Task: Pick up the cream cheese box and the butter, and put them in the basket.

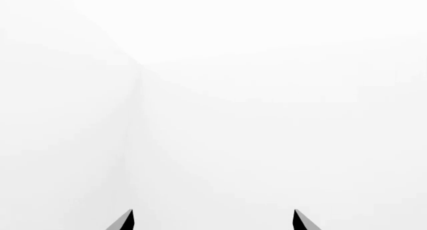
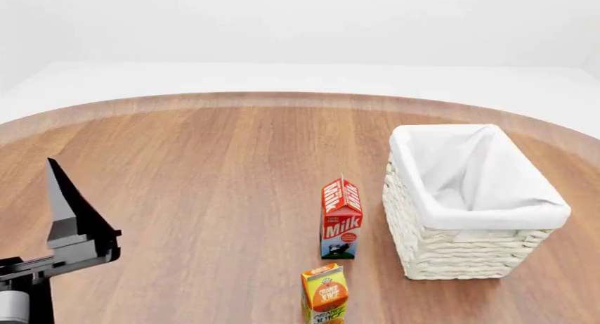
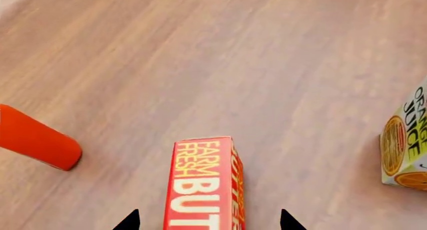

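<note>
A round wooden table (image 2: 206, 169) with a warm brown grain is filling most of the head view, its curved far edge showing a paler rim. Beyond it, a plain white floor (image 2: 281, 74) is meeting a bare white wall (image 2: 300, 22) under soft, even light.

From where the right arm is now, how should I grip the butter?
Grip the butter across its narrow width, closing on its two long side faces. It lies flat, lengthwise between the right gripper's open jaws, so come straight down from above.
</note>
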You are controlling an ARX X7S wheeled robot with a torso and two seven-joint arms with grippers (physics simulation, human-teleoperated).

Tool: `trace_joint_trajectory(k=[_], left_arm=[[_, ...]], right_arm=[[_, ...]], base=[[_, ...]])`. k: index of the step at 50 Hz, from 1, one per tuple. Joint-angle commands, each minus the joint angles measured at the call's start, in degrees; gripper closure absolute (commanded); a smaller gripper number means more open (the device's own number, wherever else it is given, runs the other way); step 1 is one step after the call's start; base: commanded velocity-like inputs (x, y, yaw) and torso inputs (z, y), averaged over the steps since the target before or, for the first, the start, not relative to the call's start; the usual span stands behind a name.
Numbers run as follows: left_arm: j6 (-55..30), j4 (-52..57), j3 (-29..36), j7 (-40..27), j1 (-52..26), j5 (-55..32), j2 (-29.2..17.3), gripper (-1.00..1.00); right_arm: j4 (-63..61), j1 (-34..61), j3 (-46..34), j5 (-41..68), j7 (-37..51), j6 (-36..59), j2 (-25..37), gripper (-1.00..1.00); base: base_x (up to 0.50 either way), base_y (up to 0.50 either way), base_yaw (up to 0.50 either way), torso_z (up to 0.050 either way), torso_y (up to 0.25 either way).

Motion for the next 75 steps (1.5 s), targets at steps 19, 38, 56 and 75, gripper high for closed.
trace_joint_trajectory(k=[19, 38, 56, 75], left_arm=[[0.3, -0.3, -2.0, 0.9, 0.4, 0.3, 0.9, -1.0], [0.5, 0.0, -2.5, 0.7, 0.7, -0.2, 0.5, -1.0], [0.3, 0.2, -2.3, 0.4, 0.7, 0.0, 0.5, -1.0], [0.9, -0.2, -2.6, 0.3, 0.9, -0.3, 0.4, -1.0]], right_arm=[[2.4, -0.3, -1.8, -2.4, -2.3, 1.4, -1.7, -1.0], [4.1, -1.3, -3.4, -3.0, -4.0, 1.2, -2.2, -1.0], [2.9, -1.4, -3.2, -0.5, -1.0, 2.1, -1.7, -1.0], [4.6, -1.7, -3.9, -0.7, -2.0, 1.9, -1.8, -1.0]], base=[[0.0, 0.0, 0.0, 0.0, 0.0], [0.0, 0.0, 0.0, 0.0, 0.0], [0.0, 0.0, 0.0, 0.0, 0.0], [0.0, 0.0, 0.0, 0.0, 0.0]])
